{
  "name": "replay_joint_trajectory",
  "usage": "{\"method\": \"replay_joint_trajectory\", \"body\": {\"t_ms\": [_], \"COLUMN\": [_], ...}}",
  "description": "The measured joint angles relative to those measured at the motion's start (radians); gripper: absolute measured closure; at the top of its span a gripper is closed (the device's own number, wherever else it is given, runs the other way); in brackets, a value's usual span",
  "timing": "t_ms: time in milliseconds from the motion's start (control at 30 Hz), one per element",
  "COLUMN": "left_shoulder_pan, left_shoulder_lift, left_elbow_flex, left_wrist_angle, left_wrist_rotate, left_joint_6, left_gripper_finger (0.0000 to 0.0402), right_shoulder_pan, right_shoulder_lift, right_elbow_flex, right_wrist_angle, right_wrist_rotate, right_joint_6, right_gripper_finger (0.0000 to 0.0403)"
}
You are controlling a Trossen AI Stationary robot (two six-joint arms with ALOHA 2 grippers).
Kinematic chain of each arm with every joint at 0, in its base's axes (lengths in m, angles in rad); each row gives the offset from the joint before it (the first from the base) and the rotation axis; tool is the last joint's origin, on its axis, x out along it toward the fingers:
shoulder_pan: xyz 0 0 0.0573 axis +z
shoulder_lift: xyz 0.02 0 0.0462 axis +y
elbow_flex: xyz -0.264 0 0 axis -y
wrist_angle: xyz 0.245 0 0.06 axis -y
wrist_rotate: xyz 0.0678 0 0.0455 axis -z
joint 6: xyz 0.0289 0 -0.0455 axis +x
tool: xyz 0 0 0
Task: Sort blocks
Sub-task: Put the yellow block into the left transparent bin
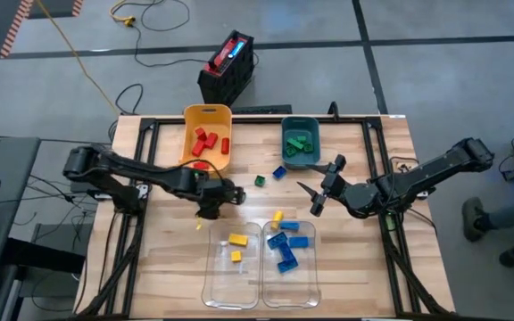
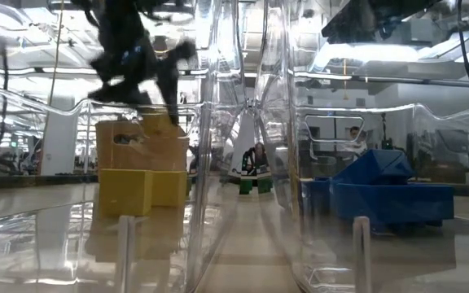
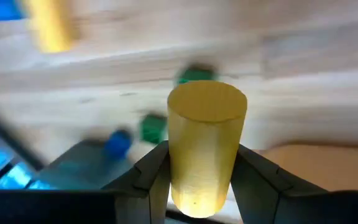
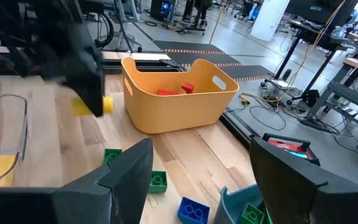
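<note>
My left gripper (image 1: 211, 207) hovers between the yellow bin (image 1: 208, 134) and the clear bins and is shut on a yellow round-ended block (image 3: 207, 143). My right gripper (image 1: 321, 189) is open, over the table below the teal bin (image 1: 300, 143), touching nothing. Red blocks (image 1: 207, 140) lie in the yellow bin and green blocks (image 1: 298, 142) in the teal bin. Yellow blocks (image 1: 236, 241) sit in the left clear bin (image 1: 233, 285), blue blocks (image 1: 286, 248) in the right clear bin (image 1: 290, 287). Loose on the wood lie two green blocks (image 1: 260, 180), a blue block (image 1: 279, 172) and a yellow block (image 1: 277, 216). My left gripper pinches the yellow block between its two fingers (image 3: 151, 171), one on each side of its lower part (image 3: 194, 186). The block's flat round end (image 3: 207, 102) sticks out past the fingertips. In the right wrist view the block (image 4: 93, 106) hangs clear above the table.
A black and red box (image 1: 228, 64) sits on the floor beyond the far edge. A person's legs (image 1: 498, 218) show at the right. Bare wood lies left of the clear bins and along the near right side.
</note>
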Motion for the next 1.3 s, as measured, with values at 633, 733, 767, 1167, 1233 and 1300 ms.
{"method": "replay_joint_trajectory", "body": {"t_ms": [633, 733, 767, 1167, 1233, 1300], "left_shoulder_pan": [-0.4, -0.432, -0.437, -0.46, -0.453, -0.443], "left_shoulder_lift": [-0.106, -0.037, -0.017, 0.187, 0.207, 0.217], "left_elbow_flex": [0.002, 0.001, 0.001, 0.12, 0.132, 0.14], "left_wrist_angle": [0.195, 0.199, 0.21, 0.299, 0.284, 0.269], "left_wrist_rotate": [-0.045, -0.034, -0.014, 0.31, 0.355, 0.4], "left_joint_6": [-0.478, -0.514, -0.528, -0.787, -0.876, -0.975], "left_gripper_finger": [0.0263, 0.0263, 0.0262, 0.0262, 0.0262, 0.0262], "right_shoulder_pan": [-0.015, -0.023, -0.026, 0.001, 0.003, 0.003], "right_shoulder_lift": [0.0, 0.0, 0.0, 0.0, 0.0, 0.0], "right_elbow_flex": [0.0, 0.0, 0.0, 0.0, 0.0, 0.0], "right_wrist_angle": [-0.021, -0.021, -0.021, -0.012, -0.01, -0.01], "right_wrist_rotate": [0.0, 0.0, 0.0, -0.001, -0.001, -0.001], "right_joint_6": [0.026, 0.038, 0.041, 0.045, 0.045, 0.045], "right_gripper_finger": [0.0121, 0.0121, 0.0121, 0.0121, 0.0121, 0.0121]}}
